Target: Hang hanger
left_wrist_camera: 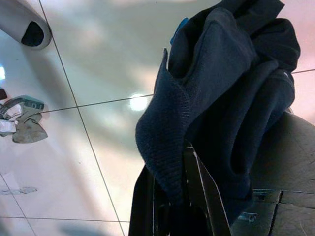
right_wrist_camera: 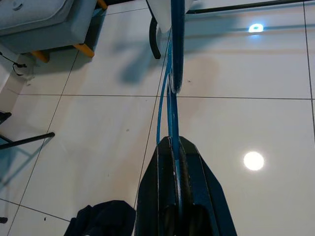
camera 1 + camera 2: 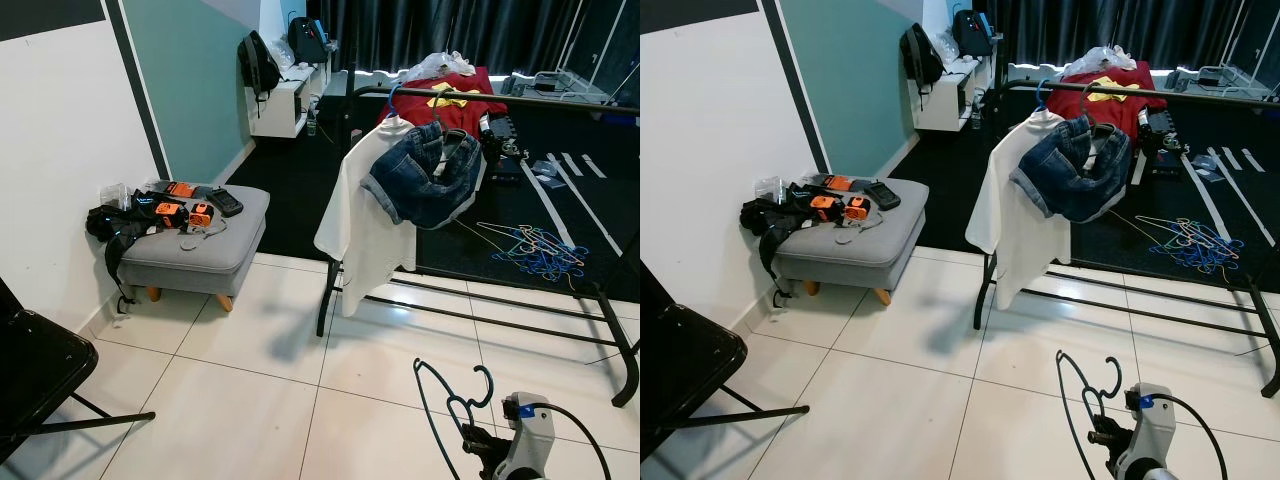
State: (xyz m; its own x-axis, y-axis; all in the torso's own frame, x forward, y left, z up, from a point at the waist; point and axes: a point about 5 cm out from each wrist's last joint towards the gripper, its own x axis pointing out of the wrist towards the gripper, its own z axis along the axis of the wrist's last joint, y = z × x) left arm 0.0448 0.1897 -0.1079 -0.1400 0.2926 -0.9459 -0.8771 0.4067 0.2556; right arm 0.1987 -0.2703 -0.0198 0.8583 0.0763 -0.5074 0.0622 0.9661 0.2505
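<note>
- The left gripper has its jaws pinched on a dark blue knit garment, which bunches over the fingers above the white tiled floor. It should stay low and out of the way.
- The clothes rack stands ahead across the tiles, its top rail already carrying a white shirt and denim shorts. The bare stretch of rail lies to the right of them, so aim there.
- The right gripper has its jaws closed narrow on the blue hanger, low and well short of the rack.
- The hanger stands roughly upright, its long axis apparently running away from the wrist toward the rack, hook uppermost. Approach closer, lift the hook above the rail, then lower it on.
</note>
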